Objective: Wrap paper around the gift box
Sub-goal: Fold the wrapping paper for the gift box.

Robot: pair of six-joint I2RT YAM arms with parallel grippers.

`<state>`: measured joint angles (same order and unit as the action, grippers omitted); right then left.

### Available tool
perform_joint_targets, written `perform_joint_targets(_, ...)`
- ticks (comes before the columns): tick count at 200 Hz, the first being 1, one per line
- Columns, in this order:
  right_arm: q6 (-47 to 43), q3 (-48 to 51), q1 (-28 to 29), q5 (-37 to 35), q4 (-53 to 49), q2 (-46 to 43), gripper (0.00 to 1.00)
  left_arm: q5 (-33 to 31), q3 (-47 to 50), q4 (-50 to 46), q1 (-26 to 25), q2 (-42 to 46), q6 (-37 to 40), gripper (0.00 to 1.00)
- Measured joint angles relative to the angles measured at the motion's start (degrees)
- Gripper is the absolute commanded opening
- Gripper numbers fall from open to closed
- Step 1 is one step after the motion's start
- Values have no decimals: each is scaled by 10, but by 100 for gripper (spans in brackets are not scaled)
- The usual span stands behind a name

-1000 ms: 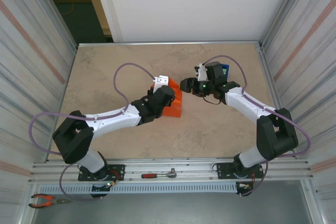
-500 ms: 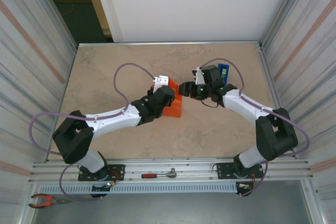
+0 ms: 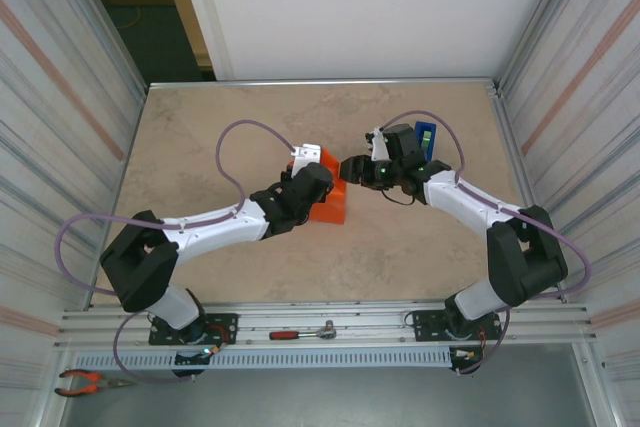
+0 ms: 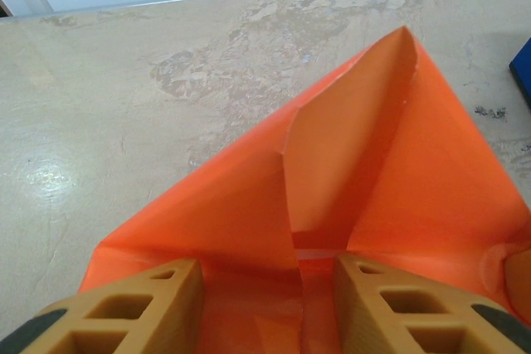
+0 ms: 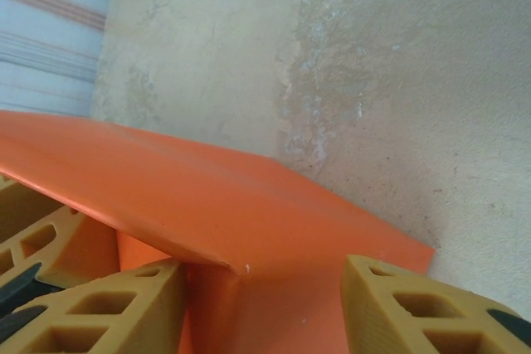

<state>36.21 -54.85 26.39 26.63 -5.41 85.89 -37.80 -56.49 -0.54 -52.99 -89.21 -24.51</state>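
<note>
Orange-wrapped gift box (image 3: 335,199) is lying near the middle of the table (image 3: 200,127). My left claw (image 4: 270,288) is straddling it with jaws half-spread, and I cannot tell whether they are squeezing. My right claw (image 5: 261,296) is sitting at the box's right end, the nearer arm to the loose end flap of the paper (image 5: 207,205), with jaws standing apart around that flap. No writing is showing.
</note>
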Motion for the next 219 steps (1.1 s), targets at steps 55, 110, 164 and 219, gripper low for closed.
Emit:
perform_joint_targets(55, 9, 0, 1, -2, -3, -5, 50, 0, 0, 0, 0, 0, -2, 44)
perform_joint_targets(110, 20, -23, -46, 6, -17, -38, 44, -2, 0, 0, 0, 0, -2, 44)
perform_joint_targets(164, 56, -152, -47, 57, -22, 103, 0, -4, 0, 0, 0, -1, -4, 44)
perform_joint_targets(219, 86, -198, -21, 124, -29, 198, 0, -6, 2, 2, 0, -1, -6, 44)
